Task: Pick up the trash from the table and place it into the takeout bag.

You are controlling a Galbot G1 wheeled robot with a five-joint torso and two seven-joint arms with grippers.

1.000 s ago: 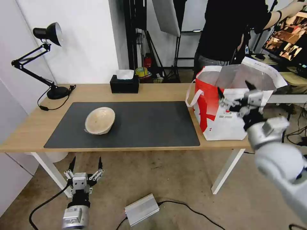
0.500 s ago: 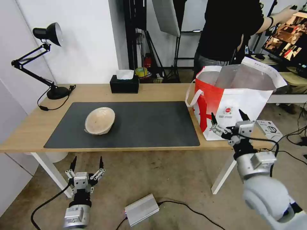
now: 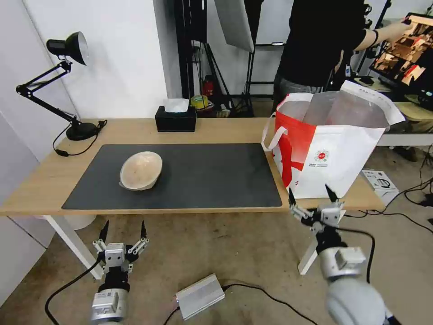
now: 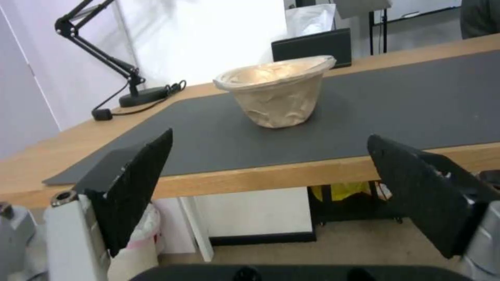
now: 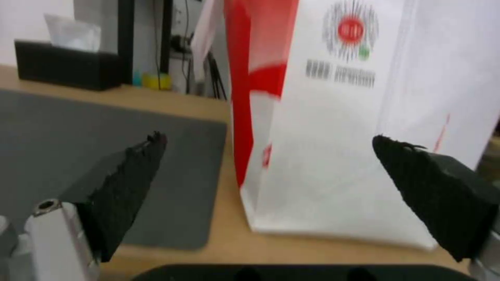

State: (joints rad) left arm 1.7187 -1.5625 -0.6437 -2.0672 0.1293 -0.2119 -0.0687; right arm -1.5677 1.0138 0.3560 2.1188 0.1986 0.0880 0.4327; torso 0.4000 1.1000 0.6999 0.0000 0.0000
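At the surface's [image 3: 49,180] front edge, the right gripper [image 3: 311,198] (spread, empty) has dropped from the bag [image 3: 329,153], leaving only the bowl [image 3: 140,169].

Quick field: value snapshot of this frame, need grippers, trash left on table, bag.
left gripper: open, empty, low in front of the table, below its front edge
right gripper: open, empty, at the table's front edge, just before the bag
trash on table: one beige bowl, upright on the grey mat
bag: standing open on the table's right end, beside the mat
other: tissue box and desk lamp at the back
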